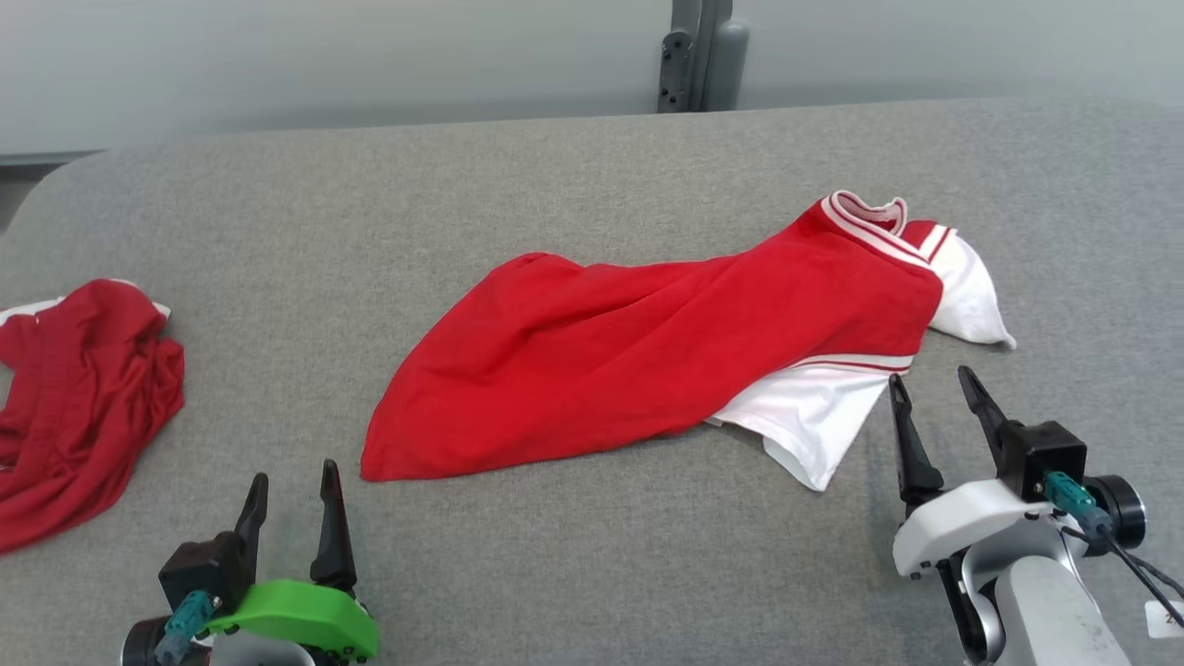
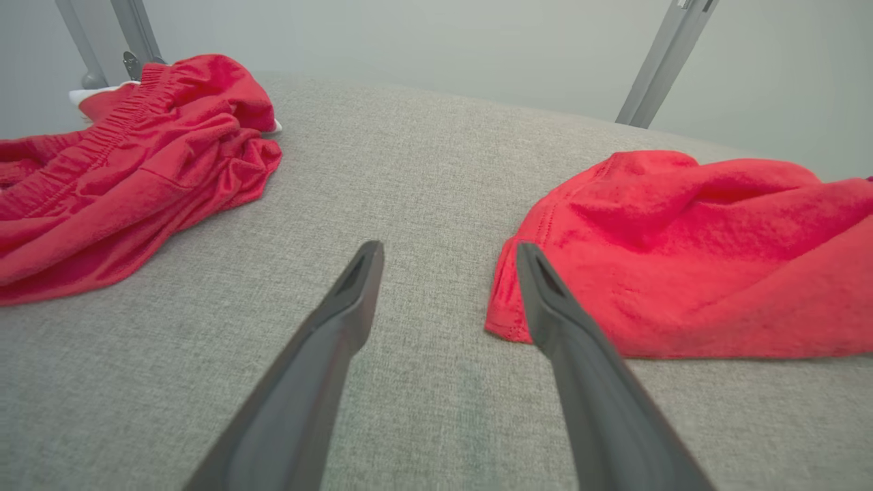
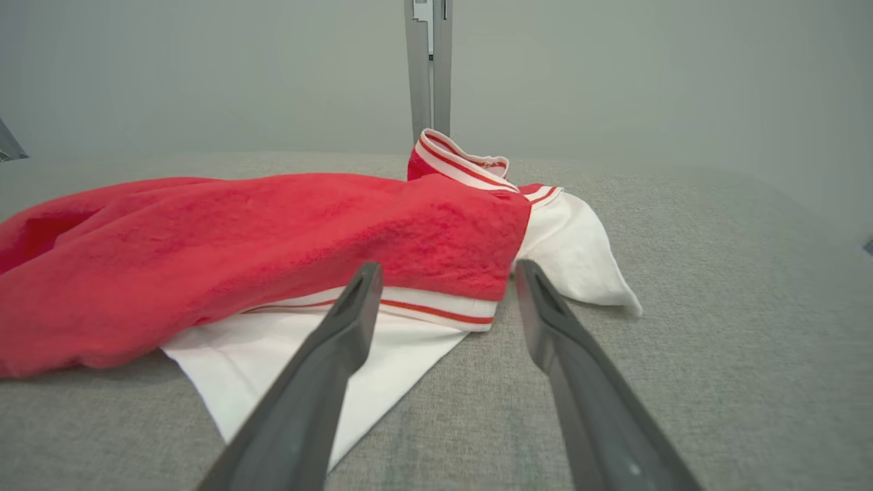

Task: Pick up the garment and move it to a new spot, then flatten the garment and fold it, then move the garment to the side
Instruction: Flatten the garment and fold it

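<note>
Wide open and empty, the left gripper (image 1: 294, 472) waits near the red hem corner (image 1: 381, 465) and the right gripper (image 1: 930, 375) just beside the white sleeve (image 1: 805, 421). Beyond them the garment (image 1: 647, 342) lies rumpled in the middle of the grey table (image 1: 555, 166). Flattening looks next, calling for a pinch at each end and a pull apart. Its lower layers are hidden, and a second red cloth (image 1: 83, 407) is cut off at the left.
</note>
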Controlling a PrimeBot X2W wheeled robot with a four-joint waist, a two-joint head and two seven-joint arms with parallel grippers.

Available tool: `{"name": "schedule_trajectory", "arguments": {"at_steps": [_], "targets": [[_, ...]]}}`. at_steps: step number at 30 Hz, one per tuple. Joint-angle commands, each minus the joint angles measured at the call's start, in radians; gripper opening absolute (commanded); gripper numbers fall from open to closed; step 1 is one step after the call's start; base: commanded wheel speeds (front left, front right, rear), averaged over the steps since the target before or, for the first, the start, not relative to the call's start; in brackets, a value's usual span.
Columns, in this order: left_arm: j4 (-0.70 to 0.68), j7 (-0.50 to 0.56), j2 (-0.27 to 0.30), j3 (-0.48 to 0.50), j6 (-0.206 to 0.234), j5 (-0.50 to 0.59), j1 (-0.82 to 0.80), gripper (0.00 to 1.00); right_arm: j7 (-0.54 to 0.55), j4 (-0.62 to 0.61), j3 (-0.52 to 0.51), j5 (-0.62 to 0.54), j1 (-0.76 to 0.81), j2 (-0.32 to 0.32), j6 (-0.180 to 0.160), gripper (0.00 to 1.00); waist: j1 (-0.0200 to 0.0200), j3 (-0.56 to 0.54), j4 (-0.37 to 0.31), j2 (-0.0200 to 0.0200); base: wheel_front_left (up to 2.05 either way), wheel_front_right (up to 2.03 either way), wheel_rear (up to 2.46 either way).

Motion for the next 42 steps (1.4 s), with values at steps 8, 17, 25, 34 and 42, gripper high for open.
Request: {"name": "schedule_trajectory", "arguments": {"at_steps": [8, 17, 25, 34, 42], "targets": [[-0.003, 0.000, 0.005, 0.027, 0.011, 0.026, 0.074, 1.00, 0.000, -0.023, -0.002, 0.071, 0.081, 0.009, -0.001, 1.00, 0.0000, -0.118, -0.075, 0.0000, 0.00, 0.00, 0.00], [-0.019, 0.000, 0.005, 0.022, 0.019, 0.029, 0.099, 1.00, 0.000, -0.010, 0.047, 0.109, 0.108, 0.009, -0.001, 1.00, 0.0000, -0.132, -0.076, 0.0000, 0.00, 0.00, 0.00], [-0.018, 0.000, 0.005, -0.014, 0.018, 0.013, 0.076, 1.00, -0.001, 0.100, 0.140, 0.163, 0.079, 0.009, -0.001, 1.00, 0.0000, -0.091, -0.038, 0.0000, 0.00, 0.00, 0.00], [-0.003, 0.000, 0.005, -0.013, 0.007, 0.005, 0.037, 1.00, 0.000, 0.203, 0.178, 0.208, 0.019, 0.008, -0.001, 1.00, 0.0000, -0.024, 0.021, 0.0000, 0.00, 0.00, 0.00], [-0.002, 0.000, 0.005, -0.014, -0.001, 0.007, 0.013, 1.00, 0.001, 0.309, 0.181, 0.178, -0.015, 0.009, -0.001, 1.00, 0.0000, 0.012, 0.048, 0.0000, 0.00, 0.00, 0.00]]}}
